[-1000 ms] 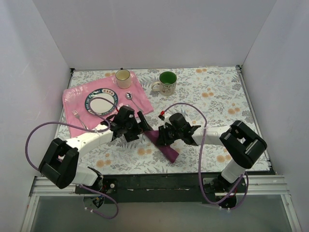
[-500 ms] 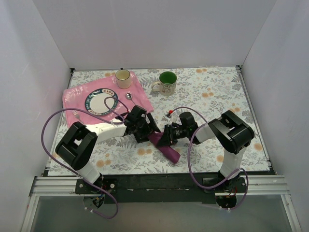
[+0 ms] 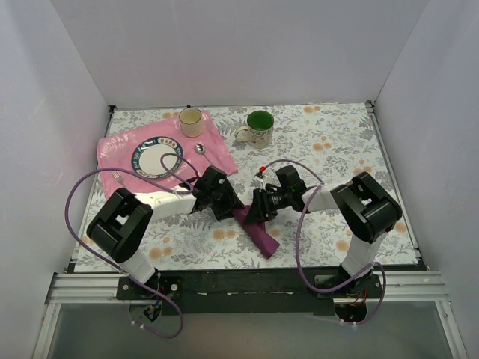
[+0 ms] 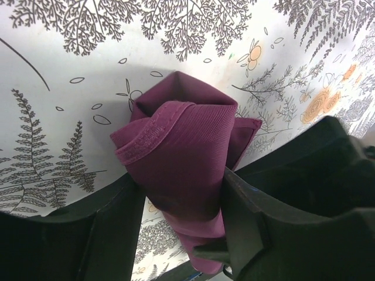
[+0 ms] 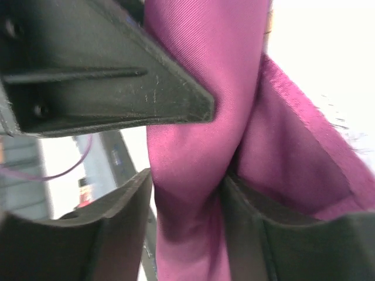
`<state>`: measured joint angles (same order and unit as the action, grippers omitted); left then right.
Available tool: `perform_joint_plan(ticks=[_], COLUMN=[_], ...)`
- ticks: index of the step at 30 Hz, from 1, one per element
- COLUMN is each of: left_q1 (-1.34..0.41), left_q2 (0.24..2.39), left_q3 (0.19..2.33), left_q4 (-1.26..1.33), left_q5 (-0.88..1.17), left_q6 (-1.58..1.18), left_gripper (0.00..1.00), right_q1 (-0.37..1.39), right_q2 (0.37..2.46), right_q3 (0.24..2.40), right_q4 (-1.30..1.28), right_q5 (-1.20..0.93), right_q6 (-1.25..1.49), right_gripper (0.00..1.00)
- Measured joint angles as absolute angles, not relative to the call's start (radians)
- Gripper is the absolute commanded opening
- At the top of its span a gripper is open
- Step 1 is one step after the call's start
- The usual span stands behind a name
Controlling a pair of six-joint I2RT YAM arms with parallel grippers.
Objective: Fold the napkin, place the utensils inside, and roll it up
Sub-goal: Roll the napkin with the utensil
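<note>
The napkin (image 3: pixel 262 238) lies as a dark purple folded strip on the floral table (image 3: pixel 337 149), near the front middle. My left gripper (image 3: pixel 230 208) holds its upper end; in the left wrist view both fingers press the bunched napkin (image 4: pixel 176 140), so the left gripper (image 4: pixel 181 178) is shut on it. My right gripper (image 3: pixel 253 212) faces it from the right. In the right wrist view the napkin (image 5: pixel 199 117) hangs loosely inside the parted right gripper (image 5: pixel 186 178). The spoon (image 3: pixel 200 149) and the fork (image 3: pixel 118 178) lie on the pink mat (image 3: pixel 120 146).
A patterned plate (image 3: pixel 157 157) sits on the pink mat, with a cream cup (image 3: pixel 191 120) at the mat's far edge. A green-lined mug (image 3: pixel 259 127) stands at the back middle. Purple cables loop beside both arms. White walls enclose the table.
The left gripper has come in over the napkin's upper end and closed on it. The right gripper's jaws have widened around the cloth. Both elbows have swung closer to the middle.
</note>
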<state>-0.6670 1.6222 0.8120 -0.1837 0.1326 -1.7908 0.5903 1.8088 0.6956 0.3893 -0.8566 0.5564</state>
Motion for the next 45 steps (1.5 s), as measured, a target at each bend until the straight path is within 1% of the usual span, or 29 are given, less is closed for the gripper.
perform_joint_plan(ticks=[1,6,9,10,13,15,18,23,30,33,36,38,39,40,42,43,45], left_q1=[-0.667,-0.667,-0.667,-0.667,-0.665,-0.661,-0.653,-0.638,-0.628,-0.625,-0.624,-0.624,-0.623,-0.623,-0.622,-0.622,-0.622], left_q2=[1.622,1.621,1.621,1.622,1.626,1.631,1.634,1.640,1.646,1.648,1.648,1.648,1.648,1.648,1.648,1.648,1.645], left_q3=[0.809,0.804,0.804,0.804,0.804,0.805,0.805,0.805,0.805,0.805,0.805,0.805,0.805,0.805,0.805,0.807,0.810], left_q4=[-0.180,-0.169,-0.165,-0.164,-0.158,-0.152,-0.148,-0.144,-0.138,-0.137,-0.136,-0.136,-0.136,-0.134,-0.131,-0.129,-0.123], left_q5=[0.132,0.134,0.138,0.140,0.152,0.170,0.189,0.221,0.249,0.258,0.263,0.265,0.267,0.269,0.274,0.278,0.287], left_q6=[-1.789,-1.784,-1.777,-1.776,-1.768,-1.765,-1.760,-1.753,-1.752,-1.751,-1.749,-1.747,-1.744,-1.742,-1.735,-1.731,-1.723], left_gripper=[0.50,0.50,0.50,0.51,0.51,0.51,0.51,0.51,0.52,0.52,0.52,0.53,0.54,0.57,0.64,0.71,0.78], right_q1=[0.591,0.593,0.622,0.643,0.757,0.861,0.977,1.094,1.250,1.280,1.285,1.284,1.284,1.284,1.280,1.277,1.271], right_q2=[1.782,1.668,1.599,1.574,1.483,1.426,1.382,1.420,1.667,1.718,1.737,1.742,1.744,1.745,1.745,1.745,1.740], right_q3=[0.715,0.775,0.809,0.816,0.821,0.821,0.821,0.824,0.958,0.993,1.002,1.002,1.002,1.000,0.987,0.981,0.965], right_q4=[0.317,0.046,-0.098,-0.134,-0.199,-0.216,-0.215,-0.207,-0.249,-0.266,-0.270,-0.273,-0.276,-0.279,-0.281,-0.279,-0.263], right_q5=[-0.825,-0.625,-0.468,-0.413,-0.222,-0.096,0.036,0.239,0.509,0.586,0.646,0.676,0.685,0.690,0.693,0.693,0.685], right_q6=[0.517,0.371,0.304,0.287,0.246,0.226,0.205,0.176,0.141,0.143,0.152,0.157,0.158,0.161,0.168,0.170,0.176], right_gripper=[0.63,0.68,0.73,0.77,0.81,0.82,0.82,0.82,0.80,0.79,0.75,0.65,0.59,0.51,0.44,0.36,0.35])
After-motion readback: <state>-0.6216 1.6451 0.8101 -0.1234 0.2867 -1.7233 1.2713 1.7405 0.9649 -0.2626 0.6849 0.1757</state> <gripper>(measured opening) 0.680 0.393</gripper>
